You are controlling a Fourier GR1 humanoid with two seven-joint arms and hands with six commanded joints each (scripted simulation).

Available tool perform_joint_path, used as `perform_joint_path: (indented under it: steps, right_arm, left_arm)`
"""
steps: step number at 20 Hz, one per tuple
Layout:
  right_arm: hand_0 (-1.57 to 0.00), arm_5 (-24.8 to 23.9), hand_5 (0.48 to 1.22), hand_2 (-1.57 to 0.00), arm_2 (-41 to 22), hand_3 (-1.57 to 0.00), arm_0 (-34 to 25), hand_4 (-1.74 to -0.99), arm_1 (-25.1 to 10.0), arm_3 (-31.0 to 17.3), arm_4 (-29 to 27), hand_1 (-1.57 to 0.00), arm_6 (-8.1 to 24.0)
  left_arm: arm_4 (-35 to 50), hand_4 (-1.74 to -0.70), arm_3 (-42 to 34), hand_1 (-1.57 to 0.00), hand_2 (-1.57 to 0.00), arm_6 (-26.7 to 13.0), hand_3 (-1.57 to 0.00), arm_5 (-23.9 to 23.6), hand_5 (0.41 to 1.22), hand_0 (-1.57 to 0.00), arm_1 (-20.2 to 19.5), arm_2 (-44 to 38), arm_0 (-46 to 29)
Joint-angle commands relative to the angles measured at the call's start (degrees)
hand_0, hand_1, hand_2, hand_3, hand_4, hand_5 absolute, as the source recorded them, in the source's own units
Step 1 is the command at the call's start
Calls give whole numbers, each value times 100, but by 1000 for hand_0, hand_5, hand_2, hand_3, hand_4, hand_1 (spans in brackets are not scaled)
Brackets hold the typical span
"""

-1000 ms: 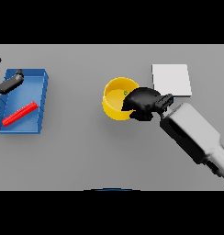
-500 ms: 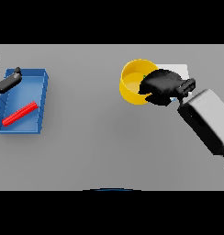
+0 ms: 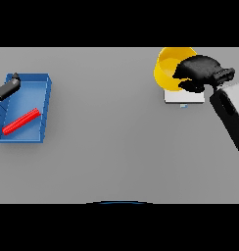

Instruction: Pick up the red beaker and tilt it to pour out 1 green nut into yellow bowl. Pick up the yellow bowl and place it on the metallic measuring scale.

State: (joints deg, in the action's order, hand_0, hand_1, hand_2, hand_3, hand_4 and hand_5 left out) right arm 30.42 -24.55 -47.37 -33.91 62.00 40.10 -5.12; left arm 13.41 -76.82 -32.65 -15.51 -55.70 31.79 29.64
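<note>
Far right, fingers: the right hand (image 3: 202, 72) has its dark fingers curled over the right-hand rim of the yellow bowl (image 3: 169, 68), gripping it.
Bowl: it hangs at the far right, its near edge overlapping the far edge of the metallic measuring scale (image 3: 182, 96); whether it touches the plate or is above it cannot be told. No green nut can be made out inside.
Scale: a pale square plate, mostly hidden by bowl and hand, only its near strip showing.
Step in hand: judged from this, the second half of the task, carrying the bowl to the scale.
Next move: the bowl sits a little far of the plate's middle, so it likely needs bringing nearer and lowering flat before the fingers let go.
Far left, tray: a blue tray (image 3: 43, 110) holds a red object (image 3: 21, 121) lying on its side, perhaps the red beaker.
Left hand: the left hand (image 3: 8, 86) shows at the tray's far left corner, idle; its finger state cannot be told.
</note>
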Motion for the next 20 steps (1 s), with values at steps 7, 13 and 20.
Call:
perform_joint_path:
  steps: [7, 13, 20]
  right_arm:
    - [-1571, -690, 1221, -1571, -21, -1254, -227, -1722, 43, -1419, 197, -1571, -374]
    - [-1571, -1235, 1221, -1571, -88, -1460, -366, -1726, 351, -2343, 250, -1547, -550]
    - [-1527, -1501, 1221, -1569, -133, -1320, -622, -1725, 550, -3156, 232, -1401, -768]
  left_arm:
    - [-10, -818, 53, 1, 1, -84, 1, -2, 759, 1, 36, 0, 41]
    - [-49, -796, -73, 1, 1, -139, 1, -29, 737, 1, -40, 37, -24]
    - [-5, -809, -49, 1, 1, -118, 1, 16, 734, 1, -19, 23, 7]
